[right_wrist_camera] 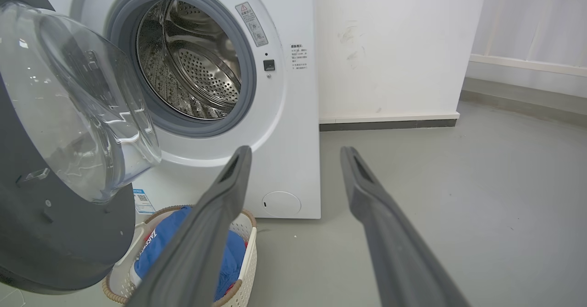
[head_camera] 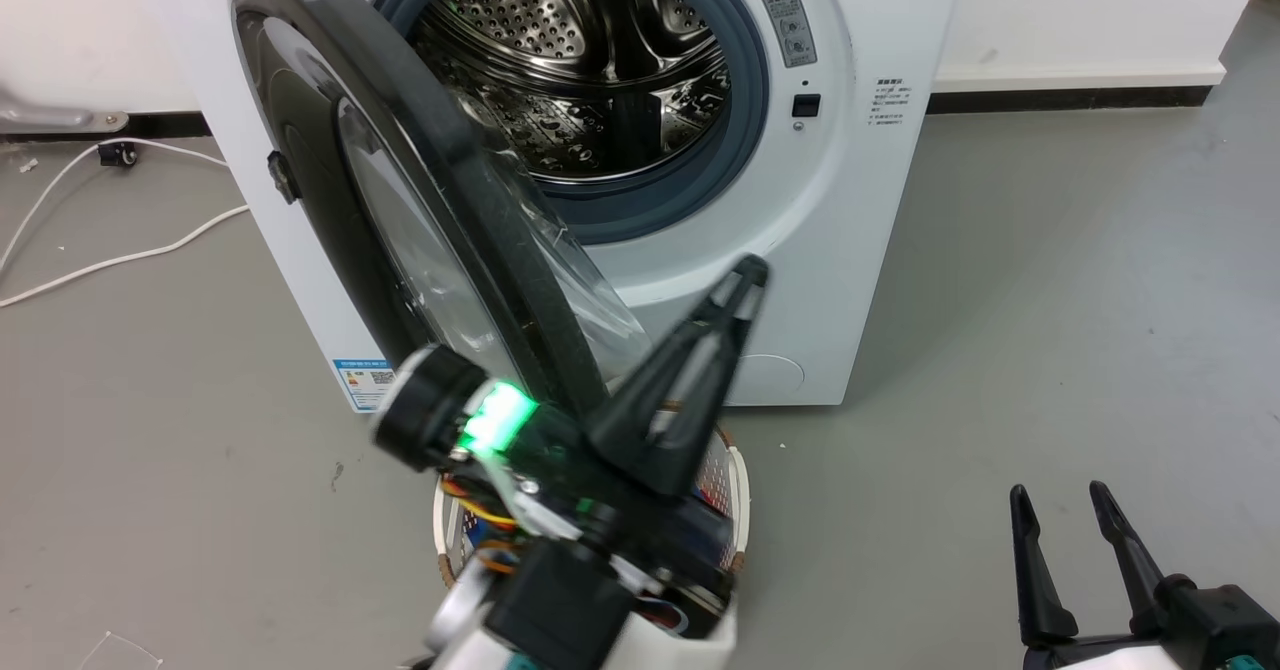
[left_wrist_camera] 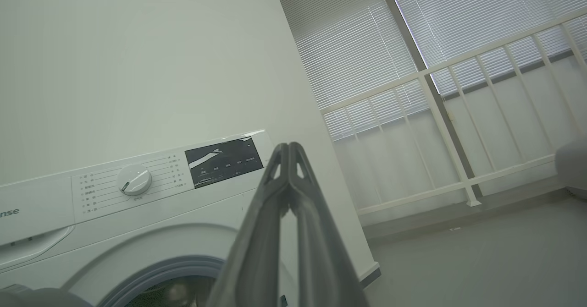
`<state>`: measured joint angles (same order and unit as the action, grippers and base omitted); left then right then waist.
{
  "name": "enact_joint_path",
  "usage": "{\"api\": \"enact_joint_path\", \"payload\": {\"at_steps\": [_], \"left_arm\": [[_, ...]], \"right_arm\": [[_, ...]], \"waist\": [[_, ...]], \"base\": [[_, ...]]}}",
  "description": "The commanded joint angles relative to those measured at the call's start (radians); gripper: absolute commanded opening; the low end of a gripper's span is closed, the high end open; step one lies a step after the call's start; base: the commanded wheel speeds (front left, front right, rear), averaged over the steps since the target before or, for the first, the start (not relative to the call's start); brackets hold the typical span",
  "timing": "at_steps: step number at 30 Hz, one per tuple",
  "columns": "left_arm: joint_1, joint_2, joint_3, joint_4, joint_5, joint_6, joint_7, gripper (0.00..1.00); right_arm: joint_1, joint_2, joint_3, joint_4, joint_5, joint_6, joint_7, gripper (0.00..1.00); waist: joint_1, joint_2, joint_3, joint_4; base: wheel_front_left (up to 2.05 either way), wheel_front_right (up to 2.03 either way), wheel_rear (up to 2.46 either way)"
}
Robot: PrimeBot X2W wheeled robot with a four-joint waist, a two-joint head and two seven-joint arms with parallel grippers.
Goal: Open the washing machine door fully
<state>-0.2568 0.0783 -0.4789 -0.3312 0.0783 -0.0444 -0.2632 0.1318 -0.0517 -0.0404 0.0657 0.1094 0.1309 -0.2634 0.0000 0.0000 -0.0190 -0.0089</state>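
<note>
- Washing machine door (head_camera: 300,120): hinged at the machine's left side and swung out to stand roughly edge-on in the head view. Its clear glass bowl (right_wrist_camera: 78,105) faces the drum mouth (head_camera: 580,60). It is partly open, not yet fully.
- Left gripper (head_camera: 748,275): fingers pressed together on nothing, raised well above the door's lower rim, tips toward the machine front.
- Right gripper (head_camera: 1070,500): fingers apart, empty, low and well apart from the door.
- Laundry basket (head_camera: 738,485): on the floor beneath the left arm.
- Step in hand, as judged: widening the swing. The next move calls for the closed left fingers to bear on the door's inner face and sweep leftward about the hinge, clear of the basket.
</note>
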Motion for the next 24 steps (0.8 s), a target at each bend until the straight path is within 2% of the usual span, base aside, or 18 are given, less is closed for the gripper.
{"api": "enact_joint_path", "payload": {"at_steps": [1, 14, 24], "left_arm": [[-0.018, -0.006, -0.024, 0.01, -0.006, -0.005, -0.002, 0.0], [-0.004, -0.016, -0.237, 0.126, -0.047, -0.028, -0.002, 0.0], [0.054, -0.003, -0.314, 0.243, -0.075, -0.034, -0.002, 0.0]], "right_arm": [[-0.001, 0.003, 0.003, 0.001, 0.005, 0.0, -0.002, 1.0], [-0.009, 0.003, 0.008, 0.005, 0.01, 0.0, -0.002, 1.0], [-0.018, 0.003, 0.014, 0.009, 0.011, 0.0, -0.002, 1.0]], "waist": [[0.0, 0.0, 0.001, -0.003], [0.0, 0.0, 0.017, -0.017], [0.0, 0.0, 0.034, -0.015]], "base": [[0.0, 0.0, 0.0], [0.0, 0.0, 0.0], [0.0, 0.0, 0.0]]}}
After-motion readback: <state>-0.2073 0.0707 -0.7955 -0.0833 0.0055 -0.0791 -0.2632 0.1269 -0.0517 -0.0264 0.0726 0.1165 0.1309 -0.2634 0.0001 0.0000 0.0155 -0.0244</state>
